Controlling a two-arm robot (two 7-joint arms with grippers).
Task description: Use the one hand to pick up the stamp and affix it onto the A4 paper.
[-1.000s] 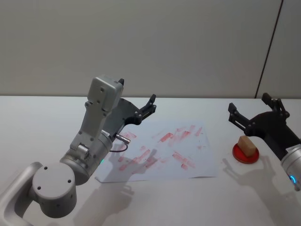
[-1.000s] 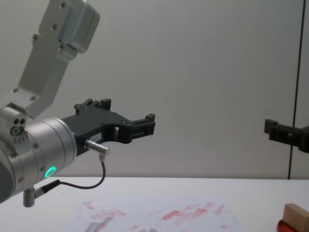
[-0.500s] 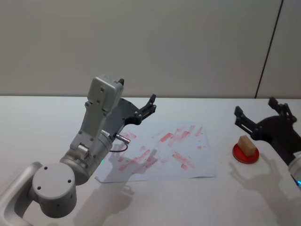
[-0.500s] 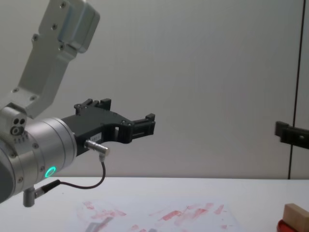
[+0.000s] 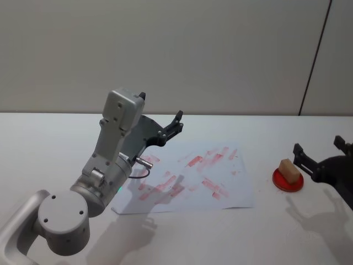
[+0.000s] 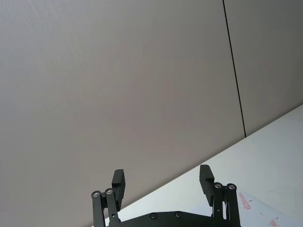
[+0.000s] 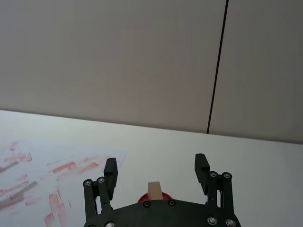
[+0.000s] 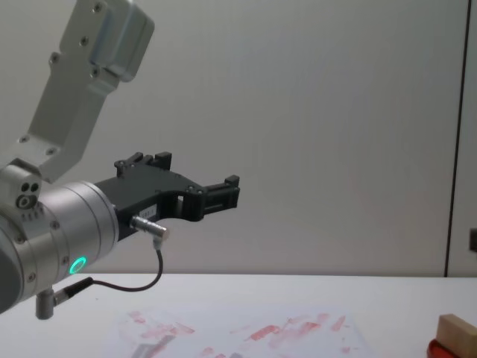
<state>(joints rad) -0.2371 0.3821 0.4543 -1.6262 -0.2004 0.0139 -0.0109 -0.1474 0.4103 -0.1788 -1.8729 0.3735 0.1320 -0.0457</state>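
Observation:
The stamp point(image 5: 290, 169), a small tan wooden block, stands on a round red ink pad point(image 5: 287, 184) at the right of the table. The A4 paper point(image 5: 219, 178), white with smeared red imprints, lies flat in the middle. My right gripper point(image 5: 318, 148) hovers open just right of the stamp, apart from it. From the right wrist, the stamp point(image 7: 155, 190) sits ahead of the open right gripper point(image 7: 156, 165), with the paper point(image 7: 52, 156) off to one side. My left gripper point(image 5: 174, 123) is held open in the air above the paper's far left part.
The left arm's grey body point(image 5: 113, 154) rises over the paper's left edge, with a cable point(image 5: 140, 171) hanging below it. From the chest, the left gripper point(image 8: 223, 190) sits high above the paper point(image 8: 246, 332); the stamp point(image 8: 456, 332) is at the lower right corner.
My right gripper has come down and shifted to the right, to just right of the stamp, still open. The left arm, stamp and paper have not moved.

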